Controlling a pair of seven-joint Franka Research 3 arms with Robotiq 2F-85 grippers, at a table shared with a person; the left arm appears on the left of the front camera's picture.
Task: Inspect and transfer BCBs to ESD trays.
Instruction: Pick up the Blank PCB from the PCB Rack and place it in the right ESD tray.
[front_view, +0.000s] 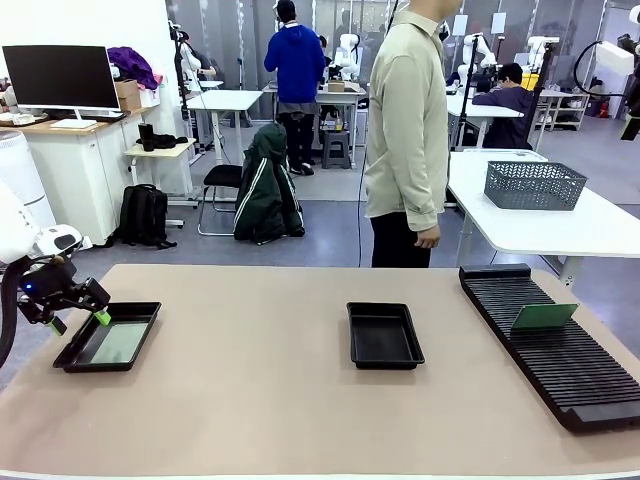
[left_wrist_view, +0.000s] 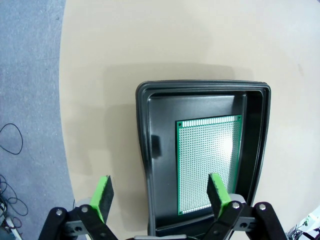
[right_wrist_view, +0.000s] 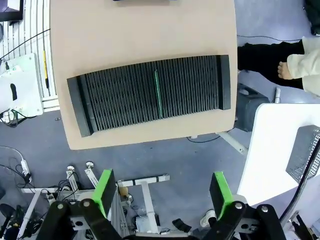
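A black ESD tray (front_view: 70, 356) lies at the table's left end with a green BCB (front_view: 118, 343) flat on its floor. From the left wrist, the tray (left_wrist_view: 146, 150) and its BCB (left_wrist_view: 207, 160) lie just below my open left gripper (left_wrist_view: 161, 197). That gripper (front_view: 80, 319) hovers over the tray's left rim, holding nothing. A second ESD tray (front_view: 384, 335) sits bare mid-table. Another BCB (front_view: 544, 317) stands on edge in the black ribbed rack (front_view: 560, 360); the right wrist view has it as a thin green line (right_wrist_view: 158, 93). My right gripper (right_wrist_view: 164, 192) is open, high above the floor beside the table.
A person (front_view: 407, 130) stands at the far side, an arm hanging down. A grey mesh basket (front_view: 534, 184) sits on a white table at the back right. Bare table top spreads between the two trays. The rack (right_wrist_view: 150, 95) lies close along the table's right edge.
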